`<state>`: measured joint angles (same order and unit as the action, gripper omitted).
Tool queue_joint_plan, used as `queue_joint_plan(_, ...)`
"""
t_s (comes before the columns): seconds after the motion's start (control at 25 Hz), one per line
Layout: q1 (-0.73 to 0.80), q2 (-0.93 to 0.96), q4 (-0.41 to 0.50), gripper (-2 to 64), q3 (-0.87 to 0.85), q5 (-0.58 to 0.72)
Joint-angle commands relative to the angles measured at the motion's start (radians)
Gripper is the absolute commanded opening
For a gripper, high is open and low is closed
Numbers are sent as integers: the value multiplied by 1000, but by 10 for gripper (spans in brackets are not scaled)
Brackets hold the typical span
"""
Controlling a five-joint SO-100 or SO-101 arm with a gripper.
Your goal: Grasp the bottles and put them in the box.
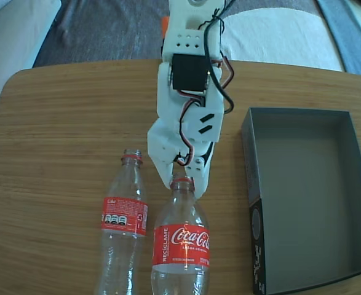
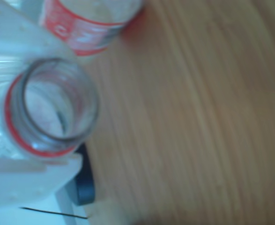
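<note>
Beside the grey cardboard box (image 1: 303, 203), white plastic fingers (image 1: 168, 178) clamp a clear ribbed bottle's neck (image 1: 181, 184).

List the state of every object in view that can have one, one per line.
Clear plastic Coca-Cola bottle nearest the grey box: uncapped, on the table, its neck at the gripper tips.
Second clear plastic bottle with red label: uncapped, on the table, untouched.
Shallow dark grey cardboard box: open, empty.
White two-finger gripper: around the first bottle's neck; how tightly shut is unclear.
</note>
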<state>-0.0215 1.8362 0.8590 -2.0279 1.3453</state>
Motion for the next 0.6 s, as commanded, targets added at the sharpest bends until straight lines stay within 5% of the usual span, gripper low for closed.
queue_joint_plan(0.0,15,54,55,-3,107,-6)
queue_joint_plan(0.56,69,54,548,-2,459,-66)
